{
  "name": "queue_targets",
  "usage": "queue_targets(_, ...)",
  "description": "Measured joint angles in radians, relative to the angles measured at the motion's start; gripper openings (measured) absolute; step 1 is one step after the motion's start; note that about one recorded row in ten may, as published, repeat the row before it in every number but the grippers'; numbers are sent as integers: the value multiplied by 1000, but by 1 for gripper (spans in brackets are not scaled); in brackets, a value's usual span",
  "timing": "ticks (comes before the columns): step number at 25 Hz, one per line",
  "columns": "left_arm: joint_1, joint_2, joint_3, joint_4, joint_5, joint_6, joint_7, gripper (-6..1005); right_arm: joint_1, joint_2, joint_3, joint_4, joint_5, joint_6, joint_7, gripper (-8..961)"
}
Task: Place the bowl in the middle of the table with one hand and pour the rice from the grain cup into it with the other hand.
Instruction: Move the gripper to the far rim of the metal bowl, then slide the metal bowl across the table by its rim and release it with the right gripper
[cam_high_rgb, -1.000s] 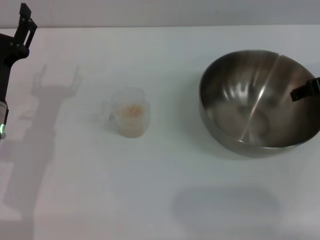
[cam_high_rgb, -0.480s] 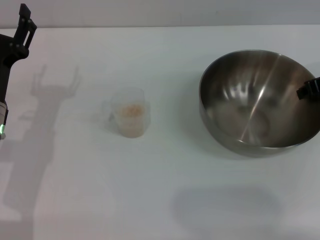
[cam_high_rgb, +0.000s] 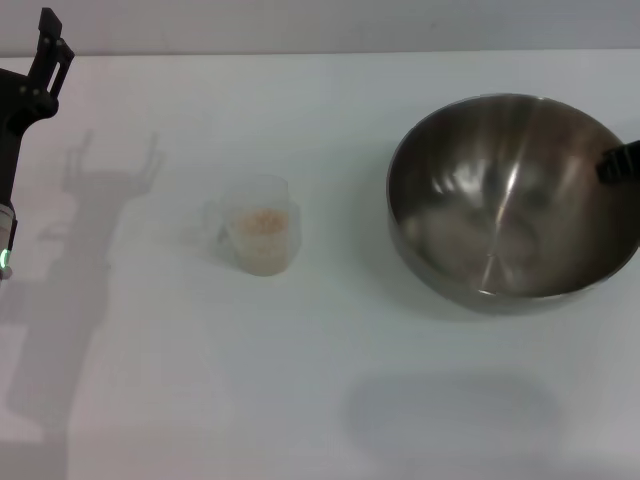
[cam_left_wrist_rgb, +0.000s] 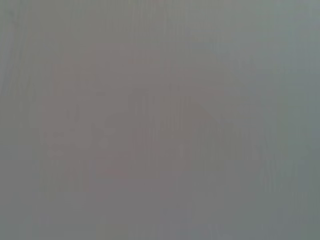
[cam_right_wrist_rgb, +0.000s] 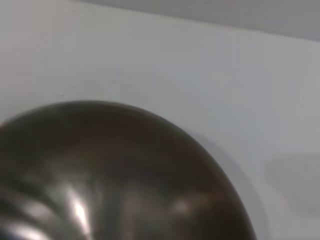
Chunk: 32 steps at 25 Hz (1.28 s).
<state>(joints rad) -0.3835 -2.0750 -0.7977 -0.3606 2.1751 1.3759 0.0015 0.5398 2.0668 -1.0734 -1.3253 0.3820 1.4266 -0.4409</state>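
The steel bowl (cam_high_rgb: 510, 200) sits at the right of the white table (cam_high_rgb: 320, 400) and looks empty. My right gripper (cam_high_rgb: 620, 163) grips its right rim at the picture's edge, one black finger showing inside the bowl. The right wrist view shows the bowl's shiny wall (cam_right_wrist_rgb: 115, 175) close up. The clear grain cup (cam_high_rgb: 260, 225) stands left of centre with rice (cam_high_rgb: 263, 222) in it, its handle to the left. My left gripper (cam_high_rgb: 50, 45) is open and empty at the far left back, well away from the cup.
The left arm's shadow (cam_high_rgb: 90, 200) falls on the table left of the cup. The left wrist view shows only a blank grey surface. Bare table (cam_high_rgb: 340, 180) lies between the cup and the bowl.
The bowl has shifted a little to the left and tilted slightly with the right gripper on its rim. The cup and the left arm have not moved.
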Motion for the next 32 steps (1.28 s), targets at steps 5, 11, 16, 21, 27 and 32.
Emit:
queue_targets(5,-1,-1,0,0,0,0,0,863,-19,9,-5,-78,33,-20,-5,17)
queue_targets(11,-1,-2,0,0,0,0,0,862,-23,9,-6,-101,134,-42,-24,12)
queue_targets(16,-3,-1,0,0,0,-3,0,862,-13,9,-25,-85,199,-70,-32,33)
queue_targets(21,-3,0,0,0,0,-3,0,863,16,9,-113,-7,200,-104,-31,54)
queue_targets(27,-3,1,0,0,0,-3,0,863,39,9,-121,64,192,-114,-23,78)
queue_targets(32,-3,1,0,0,0,-3,0,863,46,9,-121,80,177,-116,-22,99)
